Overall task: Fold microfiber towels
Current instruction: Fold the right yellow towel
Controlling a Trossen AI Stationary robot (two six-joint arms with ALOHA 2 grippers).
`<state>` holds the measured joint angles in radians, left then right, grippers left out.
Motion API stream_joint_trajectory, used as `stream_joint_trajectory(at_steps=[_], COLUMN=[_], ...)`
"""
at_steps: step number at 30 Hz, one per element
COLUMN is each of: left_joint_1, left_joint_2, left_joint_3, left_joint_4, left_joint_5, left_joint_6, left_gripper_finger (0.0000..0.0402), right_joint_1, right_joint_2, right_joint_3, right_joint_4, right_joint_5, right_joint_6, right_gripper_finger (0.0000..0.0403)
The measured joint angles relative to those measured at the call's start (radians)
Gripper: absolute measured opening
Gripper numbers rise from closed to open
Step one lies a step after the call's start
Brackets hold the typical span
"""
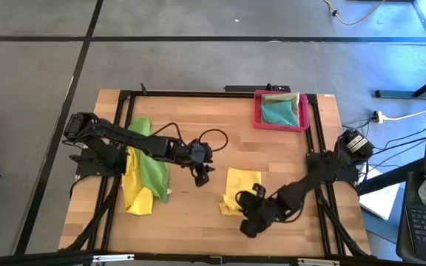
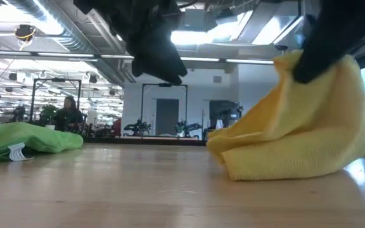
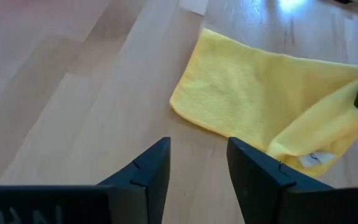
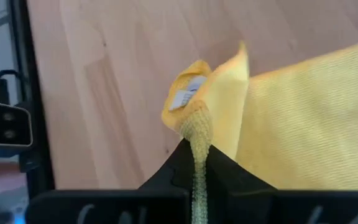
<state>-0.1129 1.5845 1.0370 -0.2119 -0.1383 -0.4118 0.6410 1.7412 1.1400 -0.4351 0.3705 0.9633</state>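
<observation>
- The soft, thin yellow microfiber towel [image 1: 239, 193] lies on the pale wooden worktop [image 1: 272, 155] near its front edge, towards the robot's right. Part of it is flat and part is lifted into a loose bunch.
- The right end effector [image 4: 196, 149] is clamped shut on a corner of that towel. The wrist view shows a pinch of looped fabric squeezed up between the two dark fingers, with a small white label [image 4: 185, 98] just beyond.
- The left end effector [image 3: 197, 171] hovers above bare wood just beside the towel's flat edge. Its fingers stand apart and nothing is between them.
- Handling, as a judgement: the cloth looks light and limp, with a nappy, grippy surface. It should drape and sag rather than hold a crease, so it is best taken by corners or the hemmed edge, where a pinch gathers few layers.
- The free near corner of the flat part looks like the sensible hold for the left arm.
- A heap of bright green and yellow cloths [image 1: 145, 171] sits at the worktop's left, under the left arm.
- A rigid pink-red rectangular tray [image 1: 259, 111] at the far right edge holds a teal cloth [image 1: 278, 112] and a pale olive one [image 1: 285, 97].
</observation>
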Motion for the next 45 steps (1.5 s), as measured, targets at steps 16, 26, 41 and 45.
stream_joint_trajectory(at_steps=[16,26,41,45], left_joint_1=[0.024,0.028,0.018,0.017], left_joint_2=[0.000,0.000,0.136,0.137], left_joint_3=[0.000,0.000,0.026,0.042], left_joint_4=[-0.003,0.305,0.523,0.520], left_joint_5=[0.059,0.193,0.218,0.206], left_joint_6=[0.004,0.112,0.259,0.265], left_gripper_finger=[0.0150,0.0150,0.0163,0.0163], right_joint_1=[-0.004,-0.051,-0.088,-0.088], right_joint_2=[-0.011,-0.018,-0.134,-0.130], right_joint_3=[0.000,0.072,0.079,0.078], right_joint_4=[-0.405,-0.424,-0.440,-0.403], right_joint_5=[0.256,0.251,0.230,0.206], right_joint_6=[0.166,-0.095,0.048,-0.042], right_gripper_finger=[0.0014,0.0014,0.0014,0.0014])
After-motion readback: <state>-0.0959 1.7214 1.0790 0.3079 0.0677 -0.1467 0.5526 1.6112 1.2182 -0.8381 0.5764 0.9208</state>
